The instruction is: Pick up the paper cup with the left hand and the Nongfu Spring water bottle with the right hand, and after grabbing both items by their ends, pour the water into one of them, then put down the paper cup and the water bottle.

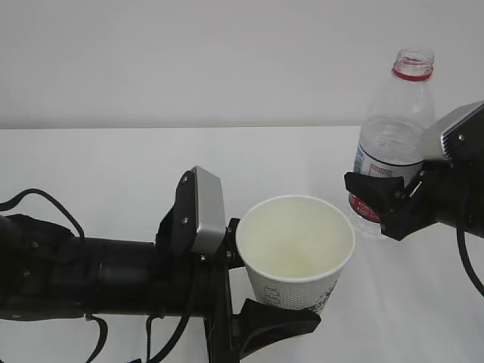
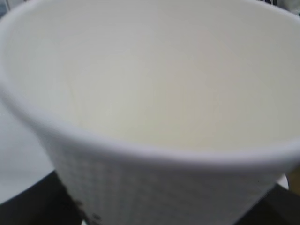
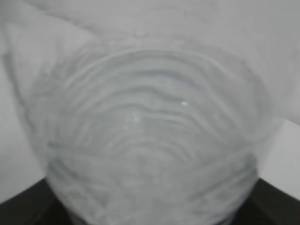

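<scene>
Closest to my exterior camera is the left hand (image 1: 272, 295), its tool spread wide around the lower body of the paper cup (image 1: 295, 253), which it holds upright with the mouth facing up. From my left wrist view the cup's inside looks pale and dry; I see no water in it. At two o'clock from the cup, well apart from it, the right hand (image 1: 386, 200) has its tool set wide around the labelled middle of the Nongfu Spring water bottle (image 1: 393, 136), which is upright and uncapped. Whether the bottle rests on the white bench (image 1: 113, 166) or hangs just clear of it, I cannot tell. By my reckoning both pickups are done; bringing the bottle over, pouring, and setting both down remain.
</scene>
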